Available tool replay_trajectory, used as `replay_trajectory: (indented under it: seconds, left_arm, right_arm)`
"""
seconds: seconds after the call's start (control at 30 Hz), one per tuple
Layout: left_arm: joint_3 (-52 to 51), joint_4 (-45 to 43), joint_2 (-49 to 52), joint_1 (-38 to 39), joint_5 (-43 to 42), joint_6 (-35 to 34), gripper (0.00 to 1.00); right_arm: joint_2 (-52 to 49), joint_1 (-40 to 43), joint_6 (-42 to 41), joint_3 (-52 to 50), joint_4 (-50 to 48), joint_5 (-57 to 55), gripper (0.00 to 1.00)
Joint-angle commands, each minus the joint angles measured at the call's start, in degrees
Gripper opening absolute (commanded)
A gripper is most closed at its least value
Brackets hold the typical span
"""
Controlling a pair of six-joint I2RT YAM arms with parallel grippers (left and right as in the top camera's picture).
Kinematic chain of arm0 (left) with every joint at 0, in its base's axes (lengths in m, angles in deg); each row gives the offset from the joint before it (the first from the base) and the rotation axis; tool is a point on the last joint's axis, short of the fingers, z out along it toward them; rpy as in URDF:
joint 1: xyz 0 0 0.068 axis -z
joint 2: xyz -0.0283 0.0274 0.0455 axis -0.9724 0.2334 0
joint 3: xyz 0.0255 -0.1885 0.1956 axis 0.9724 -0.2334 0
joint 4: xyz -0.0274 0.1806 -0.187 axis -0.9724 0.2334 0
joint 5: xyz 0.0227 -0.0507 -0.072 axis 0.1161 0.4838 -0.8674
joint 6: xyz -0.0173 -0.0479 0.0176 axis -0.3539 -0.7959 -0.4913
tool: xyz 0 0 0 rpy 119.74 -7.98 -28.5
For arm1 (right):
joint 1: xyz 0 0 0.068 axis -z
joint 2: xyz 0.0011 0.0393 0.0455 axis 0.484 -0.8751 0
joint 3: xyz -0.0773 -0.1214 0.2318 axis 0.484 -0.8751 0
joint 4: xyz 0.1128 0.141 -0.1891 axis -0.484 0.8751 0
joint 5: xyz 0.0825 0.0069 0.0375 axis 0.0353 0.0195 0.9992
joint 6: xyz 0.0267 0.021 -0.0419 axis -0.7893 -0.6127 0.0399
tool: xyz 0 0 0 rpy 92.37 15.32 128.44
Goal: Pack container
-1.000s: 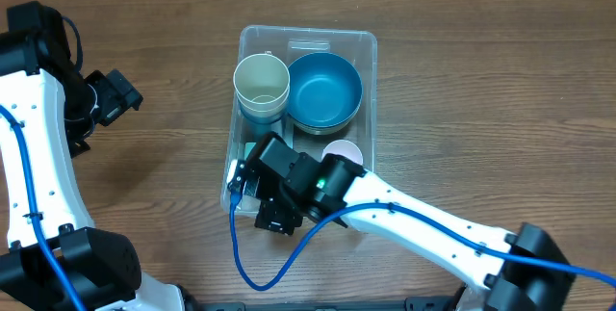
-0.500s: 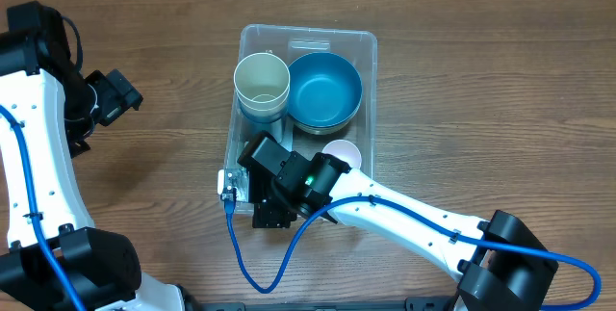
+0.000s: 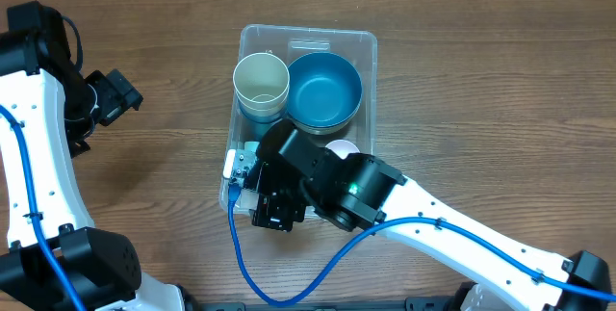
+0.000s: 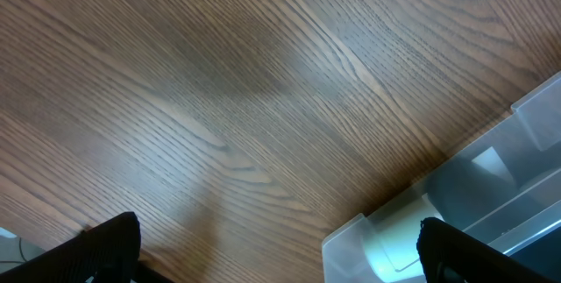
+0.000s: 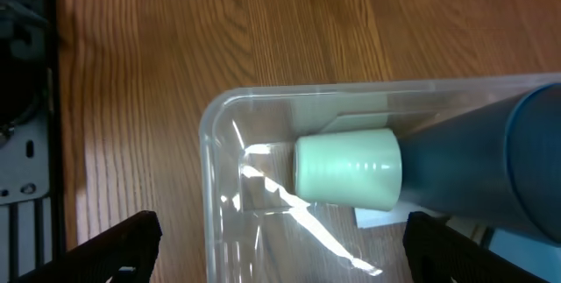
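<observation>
Overhead: container (image 3: 367, 47) holds blue bowl (image 3: 324, 92) and stacked cups (image 3: 261, 86) — left gripper (image 4: 280, 235), right gripper (image 5: 280, 232) both spread wide, empty.

One container (image 3: 372, 43), two bowls (image 3: 324, 92), several cups (image 3: 261, 79)

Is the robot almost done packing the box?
Nearly, it seems. Done: stacked cups and a blue bowl sit inside the container. In hand: nothing; the right claw hangs open over it, the left claw open above the table. Left: maybe another reach into the container with the right claw.

Glossy clear plastic container (image 3: 370, 80) on matt, grained wooden table (image 3: 481, 90).
</observation>
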Motion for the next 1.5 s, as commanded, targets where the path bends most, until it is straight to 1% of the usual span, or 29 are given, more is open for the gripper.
replay_trajectory:
  seconds: [0.0,0.17,0.3,0.43,0.5,0.67,0.8,0.93,1.07,1.1,1.23,1.27,1.37,1.47]
  left_arm:
    - [1.0,-0.1,0.4,-0.2,-0.2,1.2,1.0]
    - [1.0,-0.1,0.4,-0.2,-0.2,1.2,1.0]
    - [1.0,-0.1,0.4,-0.2,-0.2,1.2,1.0]
    - [1.0,-0.1,0.4,-0.2,-0.2,1.2,1.0]
    - [1.0,-0.1,0.4,-0.2,-0.2,1.2,1.0]
    - [1.0,-0.1,0.4,-0.2,-0.2,1.2,1.0]
    - [1.0,-0.1,0.4,-0.2,-0.2,1.2,1.0]
    - [1.0,-0.1,0.4,-0.2,-0.2,1.2,1.0]
    - [1.0,-0.1,0.4,-0.2,-0.2,1.2,1.0]
    - [1.0,-0.1,0.4,-0.2,-0.2,1.2,1.0]
    - [1.0,-0.1,0.4,-0.2,-0.2,1.2,1.0]
    - [1.0,-0.1,0.4,-0.2,-0.2,1.2,1.0]
    - [1.0,-0.1,0.4,-0.2,-0.2,1.2,1.0]
    - [1.0,-0.1,0.4,-0.2,-0.2,1.2,1.0]
  right_arm:
    - [-2.1,0.4,-0.9,0.8,-0.3,1.0,0.91]
    - [-7.1,1.2,-0.7,0.1,-2.7,0.3,0.89]
    - [-8.3,2.8,-0.7,0.1,-3.8,0.4,0.88]
    - [-8.5,4.2,-2.5,0.1,-4.9,0.4,0.84]
    - [-9.5,4.7,-2.6,0.1,-4.8,0.6,0.74]
    - [-10.9,4.8,-2.7,0.1,-5.1,0.6,0.6]
    - [-10.9,4.8,-2.4,0.1,-5.5,0.6,0.55]
    - [-11.0,4.8,-1.9,-2.2,-9.7,0.6,0.56]
    - [-11.7,4.8,-1.7,-3.8,-11.8,0.6,0.57]
    - [-12.3,4.9,-1.7,-4.0,-11.8,0.5,0.64]
    - [-14.5,4.9,-0.3,-4.0,-12.0,0.4,0.66]
    - [-14.9,4.9,-0.2,-4.0,-12.4,0.3,0.68]
    - [-15.1,4.9,-0.2,-4.0,-14.2,0.3,0.7]
    - [-15.1,4.9,-0.2,-4.0,-15.2,0.3,0.74]
